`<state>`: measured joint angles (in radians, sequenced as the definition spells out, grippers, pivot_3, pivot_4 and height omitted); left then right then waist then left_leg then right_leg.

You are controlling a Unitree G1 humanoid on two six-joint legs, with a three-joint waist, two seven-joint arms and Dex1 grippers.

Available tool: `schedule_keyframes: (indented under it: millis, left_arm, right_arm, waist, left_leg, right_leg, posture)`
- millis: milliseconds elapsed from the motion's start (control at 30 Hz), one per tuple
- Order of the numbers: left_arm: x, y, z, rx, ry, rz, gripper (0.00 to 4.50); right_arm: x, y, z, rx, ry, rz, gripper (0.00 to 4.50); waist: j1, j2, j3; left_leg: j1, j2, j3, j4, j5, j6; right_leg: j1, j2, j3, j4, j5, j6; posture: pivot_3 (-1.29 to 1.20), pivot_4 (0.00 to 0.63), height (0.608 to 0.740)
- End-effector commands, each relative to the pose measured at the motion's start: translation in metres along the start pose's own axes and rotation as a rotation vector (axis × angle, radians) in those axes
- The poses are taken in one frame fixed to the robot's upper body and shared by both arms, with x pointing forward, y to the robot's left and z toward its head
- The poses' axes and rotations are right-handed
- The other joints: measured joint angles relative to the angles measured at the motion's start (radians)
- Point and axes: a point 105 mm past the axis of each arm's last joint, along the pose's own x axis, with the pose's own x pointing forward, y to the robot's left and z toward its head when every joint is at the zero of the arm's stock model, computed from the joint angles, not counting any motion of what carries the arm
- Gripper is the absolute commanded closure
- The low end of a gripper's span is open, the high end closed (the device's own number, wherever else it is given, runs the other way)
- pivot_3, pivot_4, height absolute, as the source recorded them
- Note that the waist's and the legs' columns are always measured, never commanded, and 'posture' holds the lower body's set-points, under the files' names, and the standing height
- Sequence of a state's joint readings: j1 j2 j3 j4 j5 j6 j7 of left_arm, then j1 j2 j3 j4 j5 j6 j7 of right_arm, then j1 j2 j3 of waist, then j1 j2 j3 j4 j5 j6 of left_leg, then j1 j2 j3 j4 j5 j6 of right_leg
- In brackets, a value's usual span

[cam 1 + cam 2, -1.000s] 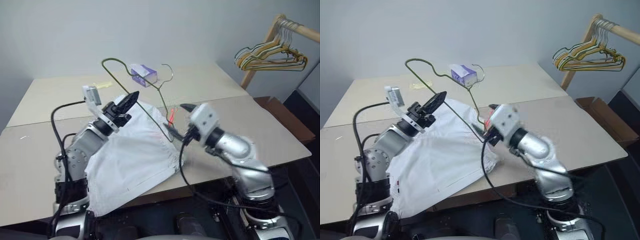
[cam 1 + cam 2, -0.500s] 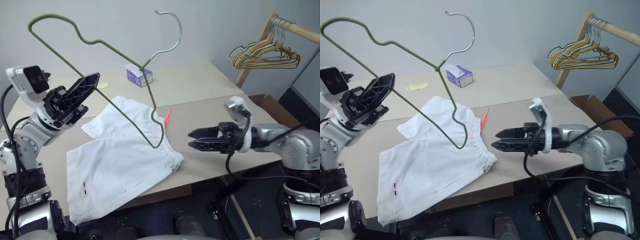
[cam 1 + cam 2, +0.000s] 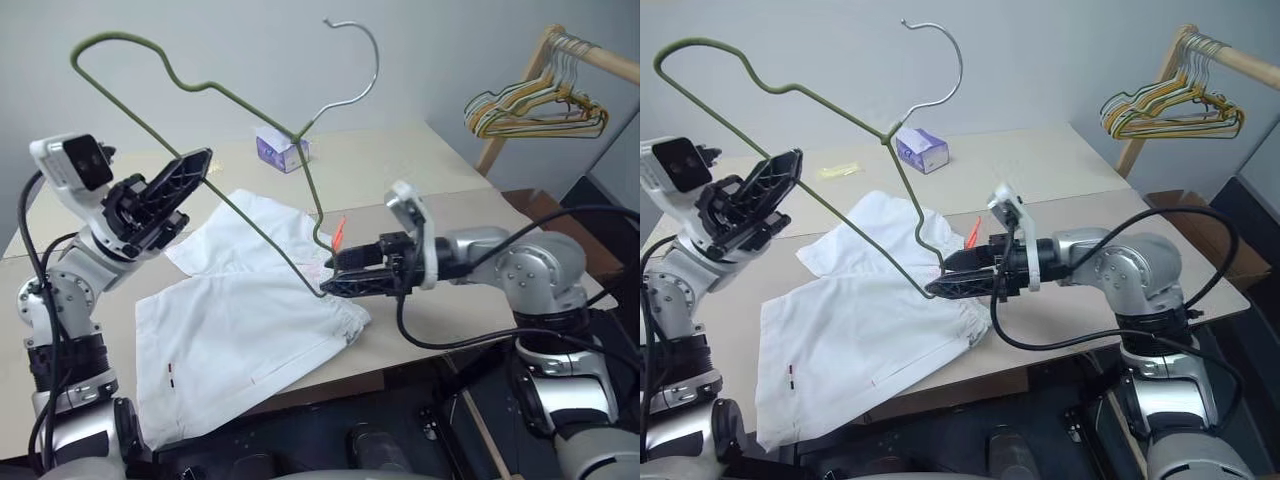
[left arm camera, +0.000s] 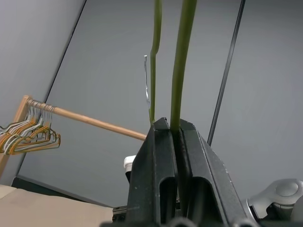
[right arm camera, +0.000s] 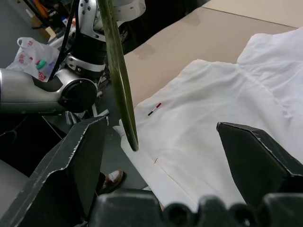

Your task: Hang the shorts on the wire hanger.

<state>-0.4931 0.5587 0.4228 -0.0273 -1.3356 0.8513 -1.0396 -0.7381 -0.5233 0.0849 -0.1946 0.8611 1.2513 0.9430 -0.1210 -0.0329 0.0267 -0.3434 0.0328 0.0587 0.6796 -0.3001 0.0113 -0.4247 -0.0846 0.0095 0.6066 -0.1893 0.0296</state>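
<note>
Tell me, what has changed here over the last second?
The left gripper, shut on the hanger, lifted it off the shorts and tilted it up into the air. The right gripper swung out to the side, then came back, open, to the hanger's low corner. The shorts, the small box and the rack of hangers stayed put.

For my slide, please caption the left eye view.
Left gripper lifts the wire hanger above the shorts; right gripper reaches in, fingers open.
</note>
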Motion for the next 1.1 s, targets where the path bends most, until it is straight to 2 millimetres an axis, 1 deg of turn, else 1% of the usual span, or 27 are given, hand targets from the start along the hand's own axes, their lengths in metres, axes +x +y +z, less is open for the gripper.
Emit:
schedule_keyframes:
  millis: [33,367,467,500,600,633,667,800,833,967,1100]
  left_arm:
    - [0.005,-0.006,0.002,0.05,0.001,-0.031,4.5]
    - [0.002,-0.003,-0.002,0.064,-0.009,-0.018,4.5]
    - [0.002,-0.003,-0.004,0.069,-0.009,-0.018,4.5]
    - [0.002,-0.003,-0.004,0.071,-0.01,-0.017,4.5]
    - [0.003,-0.002,-0.004,0.074,-0.013,-0.016,4.5]
    - [0.003,-0.002,-0.004,0.075,-0.013,-0.016,4.5]
    - [0.003,-0.002,-0.004,0.075,-0.013,-0.016,4.5]
    - [0.004,-0.001,-0.007,0.084,-0.006,-0.014,4.5]
    - [0.004,-0.001,-0.007,0.085,-0.009,-0.013,4.5]
    - [0.005,0.001,-0.011,0.115,-0.004,0.003,4.5]
    - [0.005,0.011,-0.016,0.118,0.021,0.076,3.5]
  right_arm:
    - [0.004,0.013,0.008,-0.04,0.022,0.031,0.2]
    - [0.011,0.018,0.007,-0.046,0.054,0.04,0.2]
    - [0.012,0.015,0.009,-0.039,0.05,0.022,0.73]
    - [0.012,0.014,0.009,-0.037,0.05,0.019,1.01]
    - [0.012,0.012,0.009,-0.036,0.057,0.008,2.12]
    - [0.012,0.012,0.008,-0.039,0.062,0.007,2.55]
    - [0.012,0.012,0.007,-0.041,0.064,0.007,2.85]
    - [0.014,0.009,0.006,-0.042,0.067,-0.011,4.26]
    - [0.014,0.009,0.006,-0.047,0.07,-0.015,4.46]
    - [0.014,0.008,0.006,-0.05,0.065,-0.021,4.46]
    - [0.011,0.009,0.012,-0.052,0.023,-0.026,4.5]
  waist:
    - [0.0,0.0,0.0]
    - [-0.002,0.0,0.0]
    - [-0.003,0.0,0.0]
    - [-0.002,0.0,0.0]
    - [-0.002,0.0,0.0]
    - [-0.002,0.0,0.0]
    - [-0.002,0.0,0.0]
    - [-0.003,0.0,0.0]
    - [-0.004,0.0,0.0]
    - [-0.003,0.0,0.0]
    - [-0.003,0.0,0.0]
  left_leg:
    - [0.0,0.0,0.0,0.0,0.0,0.0]
    - [-0.001,0.0,0.0,0.0,0.0,0.0]
    - [-0.001,0.0,0.0,0.0,0.0,0.0]
    - [-0.001,0.0,0.0,0.0,0.0,0.0]
    - [-0.001,0.0,0.0,0.0,0.0,0.0]
    - [-0.001,0.0,0.0,0.0,0.0,0.0]
    - [-0.001,0.0,0.0,0.0,0.0,0.0]
    - [-0.001,0.0,0.0,0.0,0.0,0.0]
    - [-0.001,0.0,0.0,0.0,0.0,0.0]
    - [-0.001,0.0,0.0,0.001,0.0,0.0]
    - [-0.001,0.0,0.0,0.001,0.0,0.0]
  right_leg:
    - [0.0,0.0,0.0,0.0,0.0,0.0]
    - [0.0,0.0,0.0,0.0,0.0,0.0]
    - [0.0,0.0,0.0,0.0,0.0,0.0]
    - [0.0,0.0,0.0,0.0,0.0,0.0]
    - [0.0,0.0,0.0,0.0,0.0,0.0]
    - [0.0,0.0,0.0,0.0,0.0,0.0]
    - [0.0,0.0,0.0,0.0,0.0,0.0]
    - [0.0,0.0,-0.001,0.0,0.0,0.0]
    - [0.0,0.0,-0.001,0.0,0.0,0.0]
    - [0.0,0.0,-0.001,0.0,0.0,0.0]
    - [0.0,0.0,-0.001,0.0,0.0,0.0]
  posture:
    - [-0.1,0.0,0.74]
    - [-0.11,0.0,0.74]
    - [-0.1,0.0,0.74]
    - [-0.1,0.0,0.74]
    - [-0.1,0.0,0.74]
    - [-0.1,0.0,0.74]
    - [-0.1,0.0,0.74]
    - [-0.11,0.0,0.74]
    - [-0.11,0.0,0.74]
    - [-0.11,0.0,0.74]
    - [-0.11,0.0,0.74]
